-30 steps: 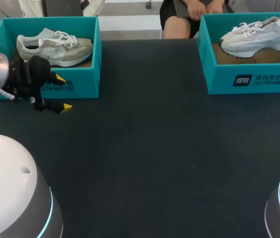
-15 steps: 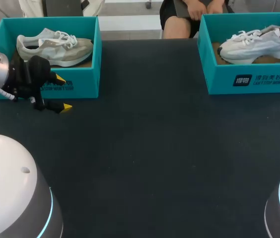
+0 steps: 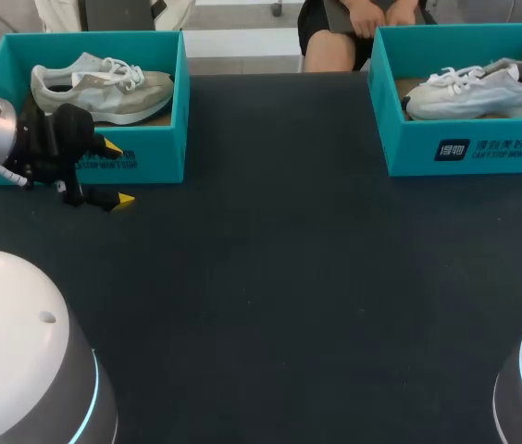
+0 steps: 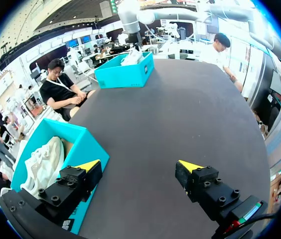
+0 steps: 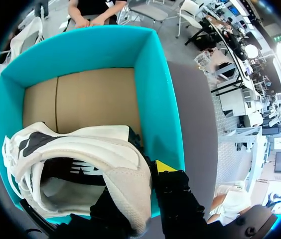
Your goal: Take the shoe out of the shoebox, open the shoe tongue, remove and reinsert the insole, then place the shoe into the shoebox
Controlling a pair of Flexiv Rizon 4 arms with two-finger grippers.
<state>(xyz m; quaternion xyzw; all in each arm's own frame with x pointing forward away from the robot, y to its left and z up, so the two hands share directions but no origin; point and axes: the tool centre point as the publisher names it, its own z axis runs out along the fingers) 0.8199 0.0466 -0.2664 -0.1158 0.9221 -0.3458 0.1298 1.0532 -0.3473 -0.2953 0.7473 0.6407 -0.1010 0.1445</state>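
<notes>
Between the fingers of the right gripper [image 5: 148,179] sits the heel of the white shoe [image 5: 80,154]. One yellow tip presses the outer side of the heel collar, and the other finger is hidden behind the heel, so I judge the grip closed on the heel. From that hold the shoe's long axis runs off to one side of the gripper, toe farthest from the fingers, laces and opening facing up toward the wrist.

The shoe hangs or rests inside the right shoebox [image 5: 160,99], along the box's length. The bare cardboard floor [image 5: 90,99] shows ahead of the gripper, and the teal wall stands just beside the visible finger. Whether the sole touches the floor I cannot tell.

Any coming move, I judge, turns on this: the toe has to travel in line with the box's length, and the finger by the wall has little room.

Far across the table [image 3: 270,277], the left gripper [image 4: 139,165] is spread wide with nothing between its tips. It is just outside the front wall of the left shoebox [image 4: 88,144], which holds a grey shoe [image 4: 43,162]. The right arm is plainly the nearer one to the white shoe.
</notes>
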